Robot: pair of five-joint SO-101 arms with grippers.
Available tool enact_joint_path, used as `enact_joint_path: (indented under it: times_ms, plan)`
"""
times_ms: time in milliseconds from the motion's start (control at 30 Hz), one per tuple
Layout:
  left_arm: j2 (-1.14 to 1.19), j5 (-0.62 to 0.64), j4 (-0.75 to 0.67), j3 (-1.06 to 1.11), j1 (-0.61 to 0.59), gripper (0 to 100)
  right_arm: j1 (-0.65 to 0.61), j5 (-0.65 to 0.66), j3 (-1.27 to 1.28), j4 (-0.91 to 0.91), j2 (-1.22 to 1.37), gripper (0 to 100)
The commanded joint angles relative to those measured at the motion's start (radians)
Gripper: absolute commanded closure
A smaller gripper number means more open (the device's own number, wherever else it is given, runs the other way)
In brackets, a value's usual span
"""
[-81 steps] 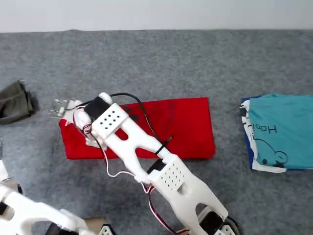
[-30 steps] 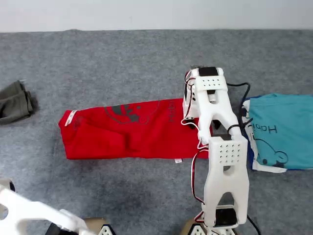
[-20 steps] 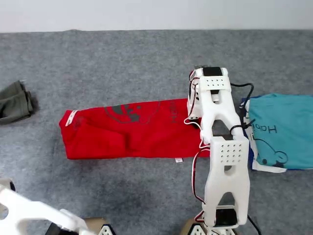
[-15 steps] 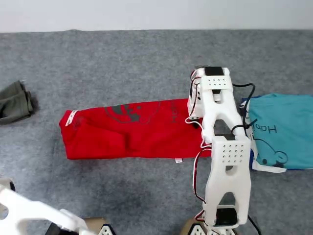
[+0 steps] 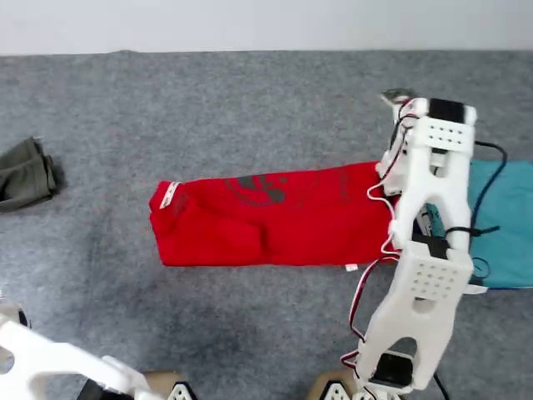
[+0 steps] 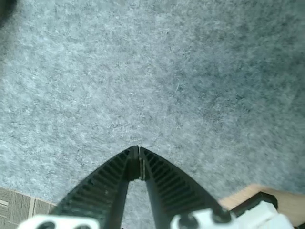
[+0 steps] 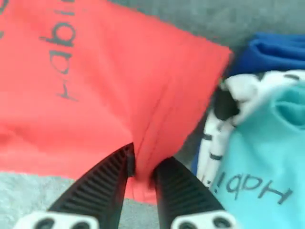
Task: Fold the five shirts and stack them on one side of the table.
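Observation:
A red shirt (image 5: 275,218), folded into a long strip, lies across the middle of the grey table. My right gripper (image 7: 141,160) is shut on the cloth at its right end, where the red shirt (image 7: 95,81) bunches between the fingers. The right arm (image 5: 426,175) stands over that end, beside a stack of folded shirts with a teal one (image 5: 506,218) on top. Under the teal shirt (image 7: 267,162) lie a white one (image 7: 257,86) and a blue one (image 7: 274,52). My left gripper (image 6: 138,164) is shut on nothing above bare carpet.
A crumpled dark olive shirt (image 5: 25,173) lies at the table's left edge. The left arm's base (image 5: 50,367) sits at the near left corner. Grey carpet (image 5: 250,100) is bare behind the red shirt and in front of it.
The right arm went from the red shirt's left end to its right end, took hold there, and has dragged the shirt rightward against the stack.

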Motion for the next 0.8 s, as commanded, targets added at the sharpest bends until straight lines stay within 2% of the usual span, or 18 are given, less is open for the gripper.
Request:
enact_joint_path:
  times_ms: [0,167,433,600,767]
  plan:
    - [-0.026,0.000,0.012,-0.038,0.005,99,-0.035,0.051,-0.003,0.047,-0.090,98.8]
    - [-0.026,0.000,0.009,-0.038,0.005,99,-0.174,0.052,0.012,0.047,-0.196,98.8]
    - [-0.026,0.000,0.011,-0.059,0.005,99,-0.518,0.048,0.132,0.045,-0.377,98.9]
    - [-0.026,0.000,0.006,-0.076,0.005,99,-0.707,0.046,0.115,0.013,-0.358,98.9]
    - [-0.026,0.000,0.011,-0.073,0.002,99,-0.805,0.026,0.112,-0.122,-0.294,98.9]
